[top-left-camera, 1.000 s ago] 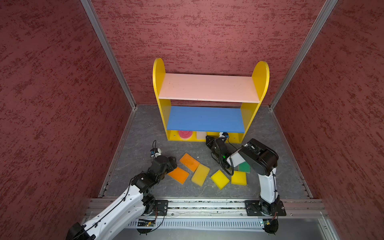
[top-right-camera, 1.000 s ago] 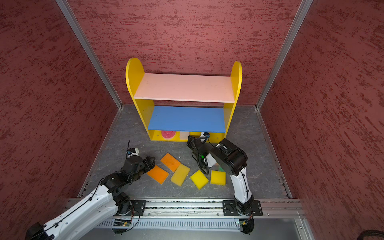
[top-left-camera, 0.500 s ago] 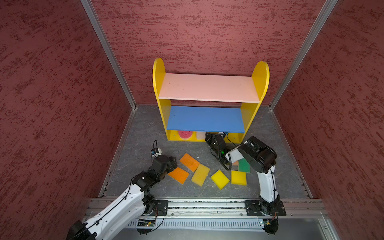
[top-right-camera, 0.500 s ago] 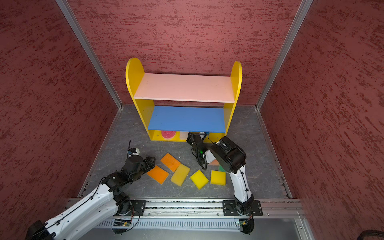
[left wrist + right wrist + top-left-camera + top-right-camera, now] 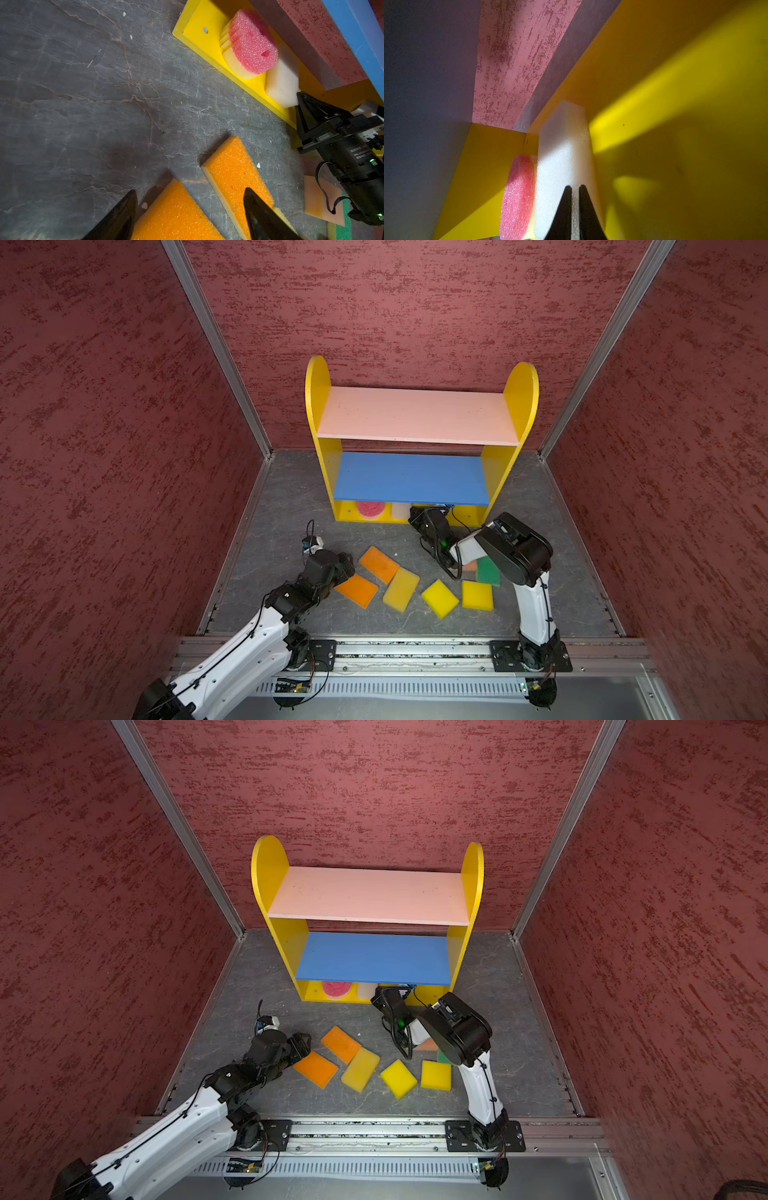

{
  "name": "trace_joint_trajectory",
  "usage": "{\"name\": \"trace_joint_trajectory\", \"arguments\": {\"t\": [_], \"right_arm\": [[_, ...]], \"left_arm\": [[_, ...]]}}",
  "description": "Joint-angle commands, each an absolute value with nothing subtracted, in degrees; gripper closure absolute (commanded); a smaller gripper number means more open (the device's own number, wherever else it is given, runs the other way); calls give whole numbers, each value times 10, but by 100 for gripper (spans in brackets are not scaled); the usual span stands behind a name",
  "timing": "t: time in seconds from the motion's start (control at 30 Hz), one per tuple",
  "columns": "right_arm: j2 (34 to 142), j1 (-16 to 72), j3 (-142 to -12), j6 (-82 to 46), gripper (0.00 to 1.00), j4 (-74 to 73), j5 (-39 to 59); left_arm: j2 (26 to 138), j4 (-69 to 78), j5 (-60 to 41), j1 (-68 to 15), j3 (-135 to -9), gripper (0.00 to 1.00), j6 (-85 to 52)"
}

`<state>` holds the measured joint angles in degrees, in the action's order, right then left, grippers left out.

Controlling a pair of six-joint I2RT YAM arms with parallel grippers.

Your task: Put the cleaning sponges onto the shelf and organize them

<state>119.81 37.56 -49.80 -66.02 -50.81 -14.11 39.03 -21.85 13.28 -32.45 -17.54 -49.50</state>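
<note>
Shifted since a second ago: right jaws, forward into shelf (image 5: 318, 406) base tier, shut, tips at off-white sponge (image 5: 282, 83) beside round pink sponge (image 5: 251, 41). Left jaws: wide above orange sponges (image 5: 234, 172) on bench (image 5: 83, 104).

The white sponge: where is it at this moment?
In both top views the white sponge sits on the shelf's bottom board, between the pink sponge on its left and the right end effector.

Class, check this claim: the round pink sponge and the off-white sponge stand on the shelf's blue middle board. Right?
Wrong board: the round pink sponge and the off-white sponge stand on the shelf's yellow base, as the left wrist view shows.
</note>
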Motion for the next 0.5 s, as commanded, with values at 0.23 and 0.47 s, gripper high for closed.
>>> {"name": "trace_joint_trajectory", "arguments": {"t": [0.23,0.47], "right_arm": [[1172,374,-469,-664,94,-515,-147],[1155,374,-465,-653,95,-513,-146]], "left_arm": [[384,-212,126,-321,-166,20,-500],[381,-215,125,-321,-166,20,-502]]}}
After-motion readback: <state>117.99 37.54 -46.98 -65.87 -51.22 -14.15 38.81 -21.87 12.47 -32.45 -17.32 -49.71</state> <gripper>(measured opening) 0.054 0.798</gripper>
